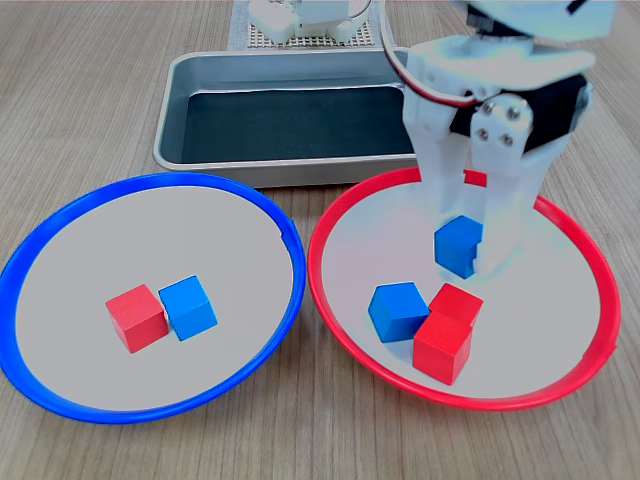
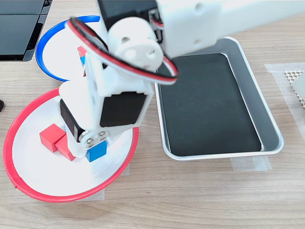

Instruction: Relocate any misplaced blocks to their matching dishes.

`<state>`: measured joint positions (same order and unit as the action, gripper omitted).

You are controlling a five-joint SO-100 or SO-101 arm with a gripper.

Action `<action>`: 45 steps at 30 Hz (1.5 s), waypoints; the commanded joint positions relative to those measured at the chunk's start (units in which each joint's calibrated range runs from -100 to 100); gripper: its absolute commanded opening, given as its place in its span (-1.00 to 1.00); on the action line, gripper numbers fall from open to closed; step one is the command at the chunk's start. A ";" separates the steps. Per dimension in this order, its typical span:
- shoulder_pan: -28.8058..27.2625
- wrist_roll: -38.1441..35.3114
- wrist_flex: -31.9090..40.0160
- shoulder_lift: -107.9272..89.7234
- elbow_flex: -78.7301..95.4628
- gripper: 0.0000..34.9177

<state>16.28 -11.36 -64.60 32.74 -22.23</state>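
In the first exterior view the red-rimmed dish (image 1: 590, 270) holds two red blocks (image 1: 442, 348) touching each other and a loose blue block (image 1: 398, 311) at their left. My gripper (image 1: 465, 242) reaches down into this dish, shut on another blue block (image 1: 458, 248) just above the grey centre. The blue-rimmed dish (image 1: 30, 250) holds a red block (image 1: 135, 317) and a blue block (image 1: 188, 307) side by side. In the second exterior view the gripper (image 2: 95, 145) holds the blue block (image 2: 96, 151) over the red-rimmed dish (image 2: 9, 138), beside the red blocks (image 2: 52, 136). The arm hides most of the blue-rimmed dish (image 2: 43, 43).
A rectangular metal tray (image 1: 170, 110) with a dark bottom sits behind the dishes, shown at the second exterior view's right (image 2: 271, 138). A dark flat device (image 2: 19, 28) lies at the second exterior view's top left. The arm's base (image 1: 310, 20) stands behind the tray.
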 commanded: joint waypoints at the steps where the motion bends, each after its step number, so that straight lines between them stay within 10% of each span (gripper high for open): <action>1: 0.23 -0.15 -2.05 -5.57 -3.58 -0.98; 25: -19.15 -8.16 -6.01 -13.50 -0.21 -0.98; 45: -22.17 -9.67 -2.88 -3.61 -2.67 -0.98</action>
<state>-5.40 -20.78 -68.27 28.99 -22.05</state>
